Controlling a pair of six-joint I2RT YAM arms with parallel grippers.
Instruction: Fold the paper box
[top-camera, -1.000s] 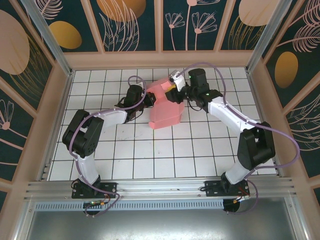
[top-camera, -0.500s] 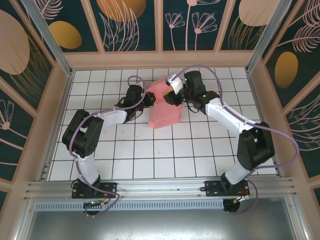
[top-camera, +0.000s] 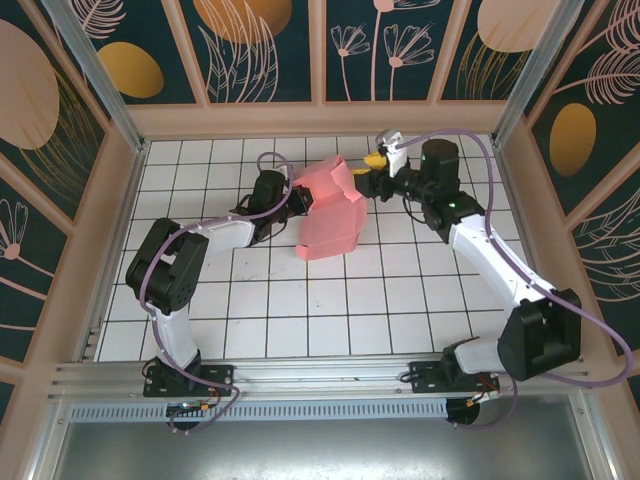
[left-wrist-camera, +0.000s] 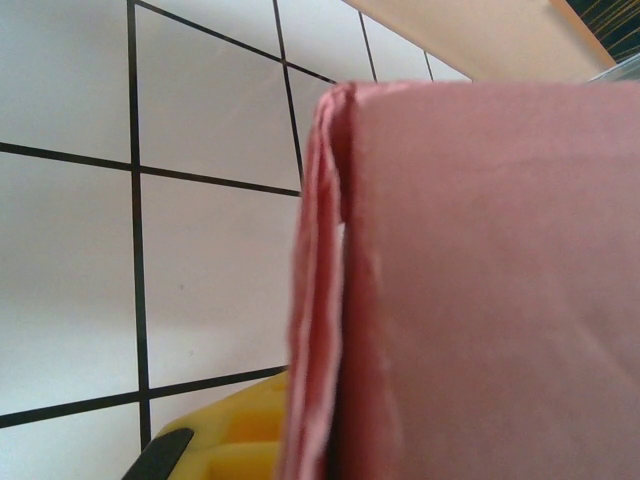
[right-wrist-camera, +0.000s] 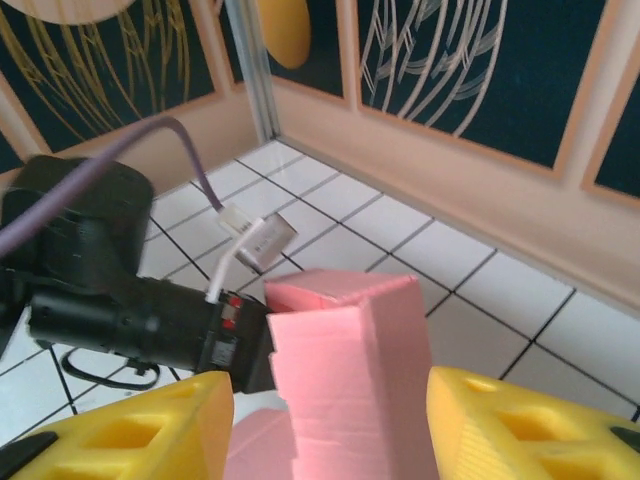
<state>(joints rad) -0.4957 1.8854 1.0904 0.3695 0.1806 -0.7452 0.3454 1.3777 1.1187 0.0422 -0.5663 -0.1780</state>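
The salmon-pink paper box (top-camera: 332, 212) stands partly folded on the white tiles at centre back, its upper end raised. My left gripper (top-camera: 293, 198) is at the box's left edge, shut on it. In the left wrist view the layered card edge (left-wrist-camera: 320, 300) runs upright, with one yellow finger (left-wrist-camera: 225, 440) pressed against it and the other finger hidden behind the card. My right gripper (top-camera: 373, 172) hovers just right of the box's top corner, open. In its wrist view the yellow fingers (right-wrist-camera: 140, 430) stand wide apart on either side of the box's folded corner (right-wrist-camera: 350, 340), not touching it.
The wooden back wall (top-camera: 320, 118) runs close behind the box and both grippers. The left arm's black wrist and its purple cable (right-wrist-camera: 100, 290) lie just beyond the box, facing the right gripper. White tiled floor (top-camera: 330, 310) stretches toward the arm bases.
My right gripper has let go of the box's top and drawn back to the right, its arm swinging outward. The box and left gripper have stayed in place.
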